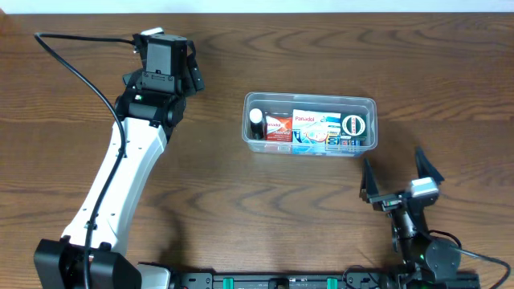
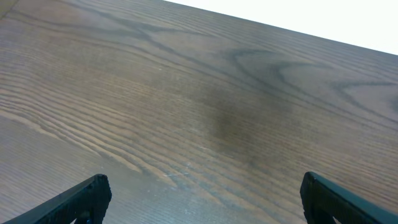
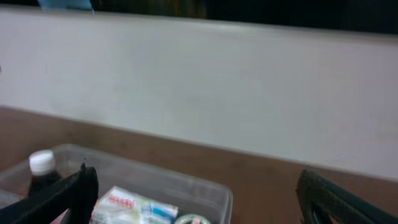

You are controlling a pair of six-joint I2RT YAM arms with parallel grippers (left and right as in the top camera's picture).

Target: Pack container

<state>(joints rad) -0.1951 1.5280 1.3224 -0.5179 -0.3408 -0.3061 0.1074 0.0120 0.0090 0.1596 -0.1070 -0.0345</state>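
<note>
The clear plastic container stands right of the table's middle. It holds a small dark bottle with a white cap, a red box, a Panadol box, blue-and-white packets and a dark green box with a round white logo. It also shows low in the right wrist view, with the bottle and packets inside. My left gripper is open and empty at the far left, over bare wood. My right gripper is open and empty in front of the container's right end.
The table is dark brown wood. A pale wall rises behind the table's far edge in the right wrist view. A black cable runs along the left arm.
</note>
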